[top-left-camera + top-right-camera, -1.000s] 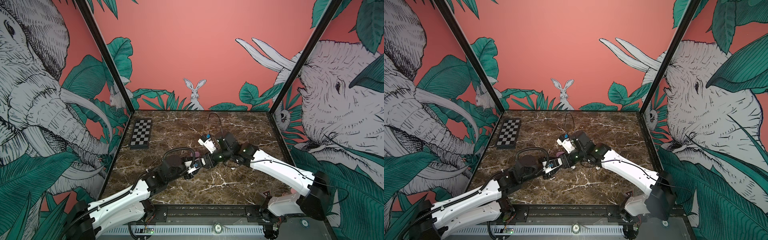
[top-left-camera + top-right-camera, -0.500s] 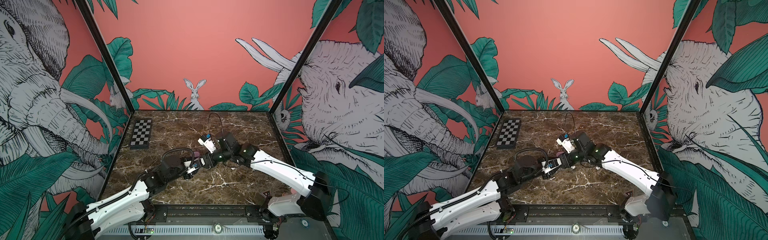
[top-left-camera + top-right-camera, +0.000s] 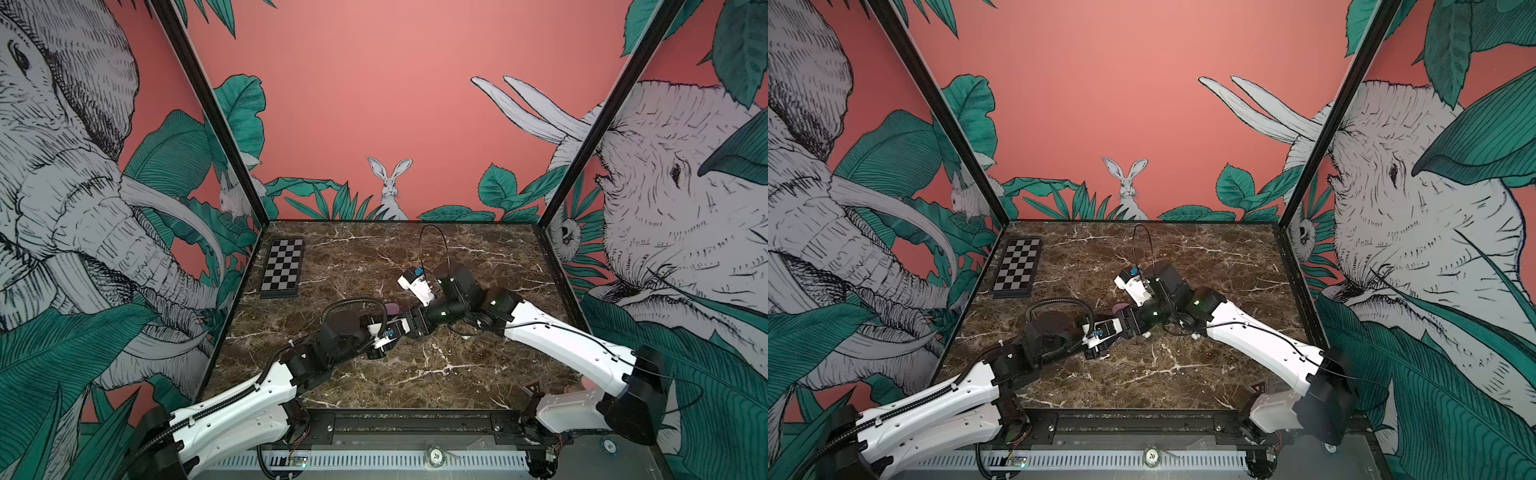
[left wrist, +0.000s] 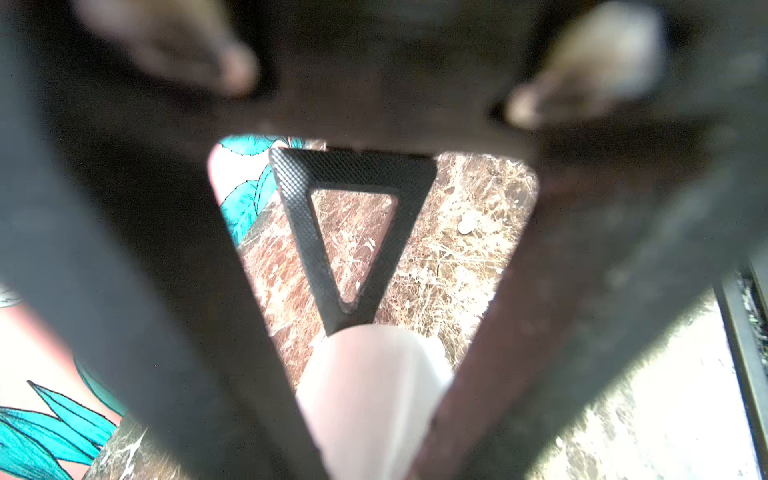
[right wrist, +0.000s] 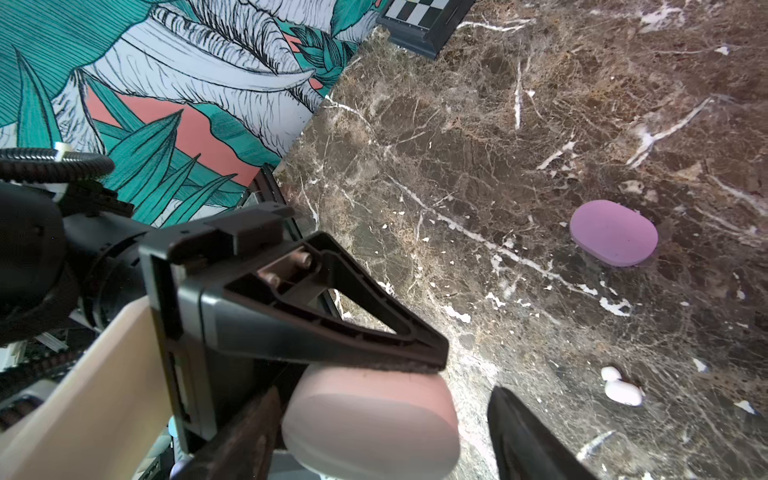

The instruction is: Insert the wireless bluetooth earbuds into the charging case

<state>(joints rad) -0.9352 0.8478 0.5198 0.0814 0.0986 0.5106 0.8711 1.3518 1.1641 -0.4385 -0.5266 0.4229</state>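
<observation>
Clamps white case [image 5: 370,419] in left gripper [image 4: 370,374], near purple case [image 5: 613,232]; holds right gripper [image 5: 386,449] spread wide astride white case, one finger [image 5: 528,440] clear of it; finds white earbuds [image 5: 619,388] loose on bench [image 5: 498,145], near purple case, not touching it.

White case [image 4: 374,399] blurred, cut by picture edge; purple case [image 3: 392,308] in full view.

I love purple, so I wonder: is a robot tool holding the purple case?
No, the purple case lies by itself on the marble table, with nothing touching it.
</observation>
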